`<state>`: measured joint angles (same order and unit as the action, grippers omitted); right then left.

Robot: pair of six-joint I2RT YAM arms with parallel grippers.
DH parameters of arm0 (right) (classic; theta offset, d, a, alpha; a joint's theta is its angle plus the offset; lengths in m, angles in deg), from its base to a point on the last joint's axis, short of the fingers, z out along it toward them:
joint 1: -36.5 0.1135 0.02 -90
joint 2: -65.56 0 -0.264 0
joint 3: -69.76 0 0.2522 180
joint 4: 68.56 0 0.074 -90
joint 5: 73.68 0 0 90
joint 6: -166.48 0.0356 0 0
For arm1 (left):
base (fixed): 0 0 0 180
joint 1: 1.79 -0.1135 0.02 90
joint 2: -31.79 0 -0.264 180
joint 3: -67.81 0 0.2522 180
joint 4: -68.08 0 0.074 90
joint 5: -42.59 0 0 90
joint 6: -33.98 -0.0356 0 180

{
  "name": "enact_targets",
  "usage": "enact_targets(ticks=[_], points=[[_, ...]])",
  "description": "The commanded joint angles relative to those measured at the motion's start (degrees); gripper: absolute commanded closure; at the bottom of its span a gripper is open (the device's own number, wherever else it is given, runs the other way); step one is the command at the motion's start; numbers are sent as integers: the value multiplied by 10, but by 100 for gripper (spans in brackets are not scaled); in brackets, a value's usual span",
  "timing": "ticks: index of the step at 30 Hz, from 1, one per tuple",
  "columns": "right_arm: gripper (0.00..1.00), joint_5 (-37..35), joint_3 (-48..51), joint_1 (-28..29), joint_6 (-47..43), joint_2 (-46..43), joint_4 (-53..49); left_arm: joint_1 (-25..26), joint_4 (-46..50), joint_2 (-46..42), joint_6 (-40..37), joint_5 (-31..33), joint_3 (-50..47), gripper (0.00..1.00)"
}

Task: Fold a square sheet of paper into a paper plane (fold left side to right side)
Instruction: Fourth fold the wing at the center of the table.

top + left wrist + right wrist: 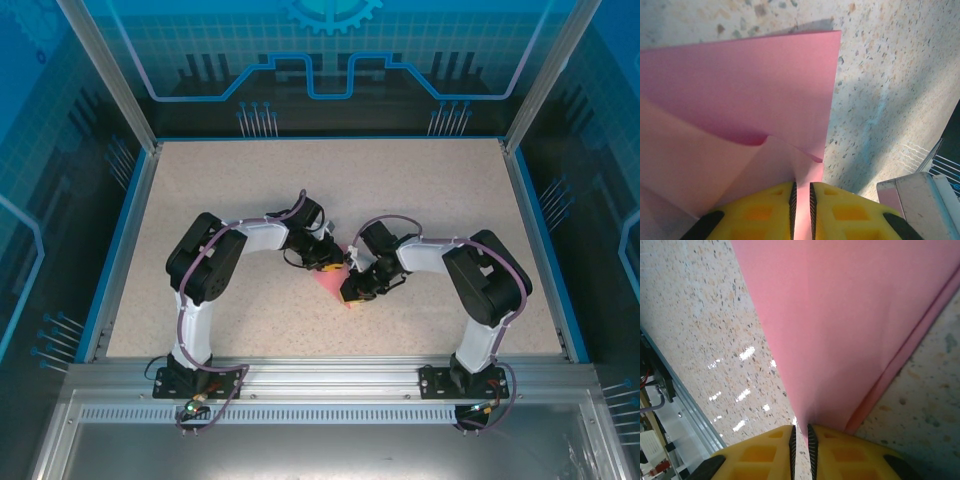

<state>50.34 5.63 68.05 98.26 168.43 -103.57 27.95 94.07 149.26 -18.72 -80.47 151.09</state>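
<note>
At the paper with both arms, not yet pinching, at mid-table: my left gripper (801,192) has its yellow ribbed fingers (760,210) drawn to a narrow slit, and the thin pink-red paper sheet (740,90) passes between them. My right gripper (801,435) is set equally narrow, and the tapered end of the sheet (850,330) runs into its slit, but it does not grip the paper yet.

In the left wrist view, one layer of the sheet lies flat ahead of the fingers with a straight far edge. A nearer layer curls up from it and casts a shadow along the curl. In the right wrist view, a second layer shows as a lighter strip along the sheet's right edge.

In the top view, the sheet (328,283) sits between the left gripper (333,263) and the right gripper (352,292), at the centre of the beige speckled tabletop (420,190).

Surroundings:
- A pale grey block-shaped part (915,195) stands at the lower right of the left wrist view; I cannot identify it.
- A silver aluminium rail (320,375) carries both arm bases along the near edge.
- Transparent blue enclosure panels (330,60) surround the table. A gear graphic (333,12) is printed on the rear panel.

No legible writing or brand mark can be read on any surface.
</note>
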Motion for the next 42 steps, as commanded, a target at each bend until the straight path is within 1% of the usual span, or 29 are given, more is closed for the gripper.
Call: enact_targets(ticks=[1,9,17,20,24,28,31,35,37,40,42], points=[[82,-38,16,16,-19,8,-105,-3,57,23,-11,38,-25,82],[82,-58,31,25,-38,-11,-152,-4,57,24,-11,41,-28,82],[83,-34,31,21,-54,-48,-169,-4,56,24,-10,42,-27,82],[83,-1,35,3,-40,-77,-134,-4,54,23,-7,39,-28,82],[83,59,37,-22,-1,-108,-59,-5,53,21,-6,39,-28,82],[87,79,27,-24,47,-82,25,-3,51,20,-4,37,-27,82],[89,48,14,-23,73,-48,64,-3,49,20,-2,35,-28,82],[93,0,4,-26,85,-10,77,-3,46,19,-2,33,-27,82],[93,-13,-18,-26,77,8,57,-3,45,19,-3,33,-25,82],[95,-34,-23,-27,60,27,12,-7,47,18,-10,33,-19,82],[95,-61,-21,-27,48,30,-21,-13,48,18,-19,34,-13,81]])
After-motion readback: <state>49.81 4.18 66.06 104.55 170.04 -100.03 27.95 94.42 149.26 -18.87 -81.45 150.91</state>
